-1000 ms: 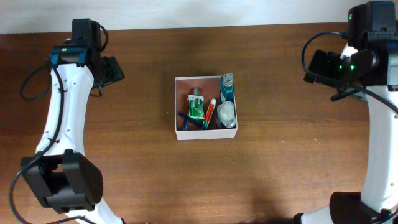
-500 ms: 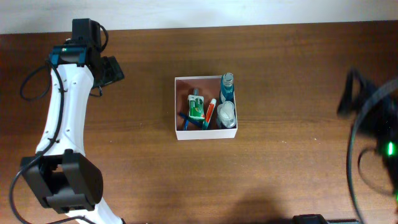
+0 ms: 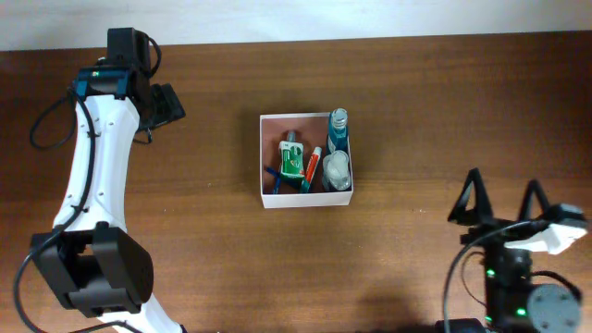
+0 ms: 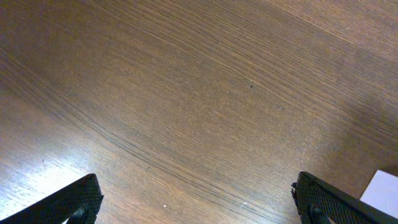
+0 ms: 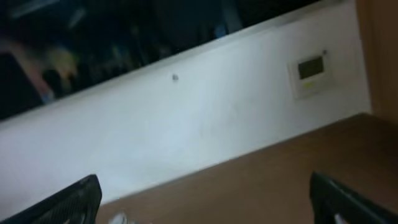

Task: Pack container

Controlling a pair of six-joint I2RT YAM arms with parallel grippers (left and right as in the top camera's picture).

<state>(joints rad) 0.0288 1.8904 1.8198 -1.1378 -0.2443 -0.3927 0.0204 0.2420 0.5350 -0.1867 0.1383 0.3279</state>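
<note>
The container (image 3: 262, 163), a white-walled square box with a pinkish-brown floor, sits mid-table. It holds a green toothpaste tube (image 3: 292, 160), a red-and-white tube (image 3: 314, 166), a blue-capped bottle (image 3: 339, 129) and a clear bottle (image 3: 338, 172). My left gripper (image 3: 167, 104) hovers open at the far left, well away from the box. In the left wrist view the left gripper (image 4: 199, 205) has only bare wood between its fingers, and a white corner of the container (image 4: 385, 189) shows at the right edge. My right gripper (image 3: 504, 202) stands open near the front right, empty. In its own view the right gripper (image 5: 208, 202) faces the wall.
Brown wooden table (image 3: 416, 102) all around the box. A white wall with a small panel (image 5: 310, 70) fills the right wrist view, which is blurred. The table's far edge runs along the top of the overhead view.
My right arm has swung from the far right corner down to the front right, its fingers now pointing towards the far wall. The left arm and the box have not moved.
</note>
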